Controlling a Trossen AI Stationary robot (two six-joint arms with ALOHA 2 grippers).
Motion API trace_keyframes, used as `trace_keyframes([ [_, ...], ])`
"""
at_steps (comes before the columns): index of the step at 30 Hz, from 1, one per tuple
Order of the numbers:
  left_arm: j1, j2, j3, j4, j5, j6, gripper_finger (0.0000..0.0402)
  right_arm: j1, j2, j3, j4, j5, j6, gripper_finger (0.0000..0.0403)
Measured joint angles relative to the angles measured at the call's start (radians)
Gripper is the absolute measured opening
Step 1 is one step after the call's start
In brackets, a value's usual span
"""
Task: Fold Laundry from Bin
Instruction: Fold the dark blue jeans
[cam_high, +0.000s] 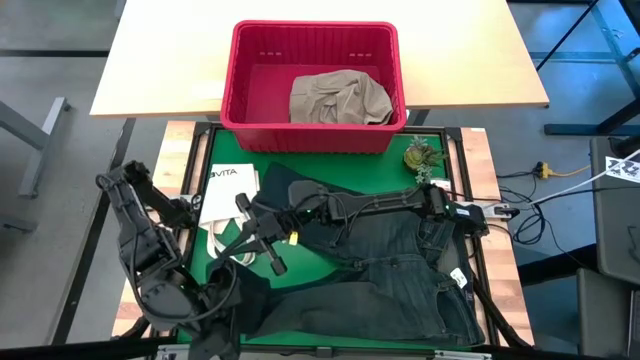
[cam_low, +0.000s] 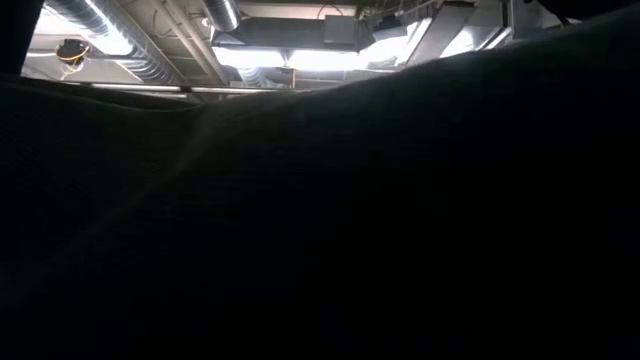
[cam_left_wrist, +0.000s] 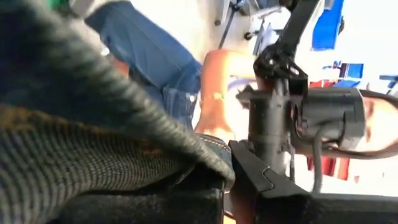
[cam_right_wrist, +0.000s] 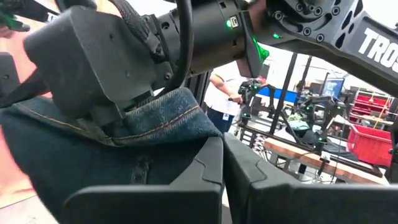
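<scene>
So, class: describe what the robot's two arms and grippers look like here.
Both arms are dark, jointed and carry black cables. The left gripper and right gripper each have two angular black fingers. The other arm, seen in the right wrist view, bears white lettering and a green light.

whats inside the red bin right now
One crumpled khaki-beige garment lies in the red bin, toward its right side. The bare bin floor shows left of it. Anything beneath that garment is covered.

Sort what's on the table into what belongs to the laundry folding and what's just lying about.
Job:
- denim jeans, spread on the green mat
- khaki garment
- red bin, holding the khaki garment

Lying about:
- white tote bag, left of the jeans
- small green plant-like item
</scene>
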Motion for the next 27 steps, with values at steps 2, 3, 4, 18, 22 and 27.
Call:
trace_keyframes([
  [2,-0.016,-0.002,0.0,0.0,0.017,-0.045,0.0002,0.002,0.0,0.0,-0.007,0.002,0.0,0.0001],
  [3,-0.027,-0.003,0.0,-0.008,0.019,-0.075,0.0002,0.002,0.0,0.0,-0.023,0.006,-0.005,0.0001],
  [4,-0.039,-0.003,0.0,-0.028,0.018,-0.107,0.0002,0.002,0.0,0.0,-0.046,0.017,-0.013,0.0001],
  [18,-0.089,-0.001,-0.001,-0.447,-0.078,-0.338,0.005,-0.027,0.0,0.002,-0.295,0.077,-0.064,0.0001],
  [22,-0.088,-0.001,-0.001,-0.53,-0.089,-0.338,0.0089,-0.059,0.0,0.002,-0.324,0.076,-0.064,0.0001],
  [27,-0.088,-0.001,-0.002,-0.667,-0.094,-0.337,0.0145,-0.1,0.0,0.002,-0.384,0.075,-0.064,0.0001],
])
